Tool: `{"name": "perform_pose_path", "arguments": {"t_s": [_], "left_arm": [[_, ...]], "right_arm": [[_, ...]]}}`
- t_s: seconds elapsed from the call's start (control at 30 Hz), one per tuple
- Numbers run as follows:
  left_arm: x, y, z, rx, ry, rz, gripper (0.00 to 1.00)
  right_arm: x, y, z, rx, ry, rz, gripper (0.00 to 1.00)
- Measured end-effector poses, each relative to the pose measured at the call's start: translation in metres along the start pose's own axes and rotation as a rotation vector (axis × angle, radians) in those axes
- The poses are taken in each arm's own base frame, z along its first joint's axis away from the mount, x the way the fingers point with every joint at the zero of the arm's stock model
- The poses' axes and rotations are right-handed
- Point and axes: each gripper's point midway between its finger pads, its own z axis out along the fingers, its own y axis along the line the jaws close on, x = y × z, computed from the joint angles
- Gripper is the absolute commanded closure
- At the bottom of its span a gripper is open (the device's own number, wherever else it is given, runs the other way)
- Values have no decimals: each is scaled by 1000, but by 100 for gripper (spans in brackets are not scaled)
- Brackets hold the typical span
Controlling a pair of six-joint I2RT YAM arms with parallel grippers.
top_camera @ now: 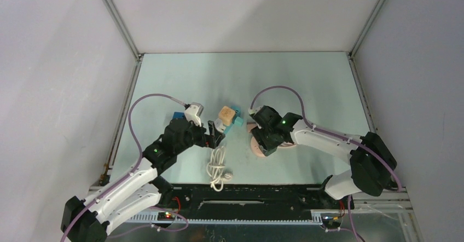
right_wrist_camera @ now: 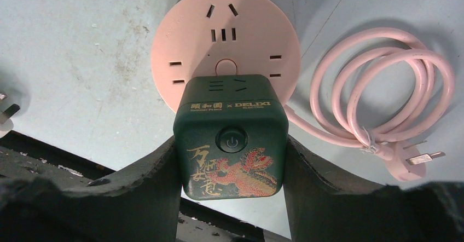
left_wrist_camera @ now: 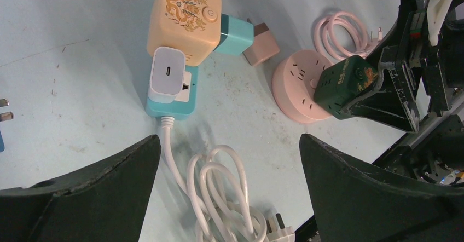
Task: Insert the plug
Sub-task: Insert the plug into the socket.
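My right gripper (right_wrist_camera: 231, 146) is shut on a dark green cube plug (right_wrist_camera: 231, 138) with a red-gold dragon and a power button. The cube sits over the near edge of a round pink socket hub (right_wrist_camera: 186, 39), and its prongs are hidden. In the left wrist view the cube (left_wrist_camera: 344, 86) is tilted against the hub's (left_wrist_camera: 293, 86) right rim. My left gripper (left_wrist_camera: 230, 143) is open and empty above a coiled white cable (left_wrist_camera: 219, 192). In the top view the left gripper (top_camera: 216, 135) is left of the right gripper (top_camera: 265, 143).
A beige cube adapter (left_wrist_camera: 183, 17) with a teal plug (left_wrist_camera: 235, 34) and a brown-pink plug (left_wrist_camera: 261, 45) lies left of the hub. A white charger (left_wrist_camera: 167, 72) sits in a teal socket block (left_wrist_camera: 186, 105). The hub's pink cable (right_wrist_camera: 383, 88) is coiled at the right.
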Motion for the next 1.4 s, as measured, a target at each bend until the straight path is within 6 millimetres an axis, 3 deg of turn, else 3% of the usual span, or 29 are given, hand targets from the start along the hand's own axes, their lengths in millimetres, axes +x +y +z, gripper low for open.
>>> {"name": "perform_pose_path", "arguments": {"t_s": [0.47,0.87,0.9,1.0,1.07,1.13,1.23,1.4], "left_arm": [[-4,1,0,-12,-10,2,0],[-13,-1,-1,-13,-28,10,0],[-13,0,-1,-14,-26,10,0],[-13,0,-1,-17,-28,10,0],[-14,2,-1,-22,-29,8,0],[-17,4,0,-34,-29,10,0],[-23,10,1,-63,-32,3,0],[-45,36,-1,-189,-80,-33,0]], "right_arm": [[5,2,10,38,-45,59,100],[-5,10,16,47,-96,86,100],[-5,10,16,50,-99,86,91],[-7,10,13,50,-111,85,36],[-12,11,7,39,-138,90,17],[-4,12,5,28,-112,87,3],[8,11,-4,3,-81,74,0],[-21,2,-49,-83,-243,132,0]]}}
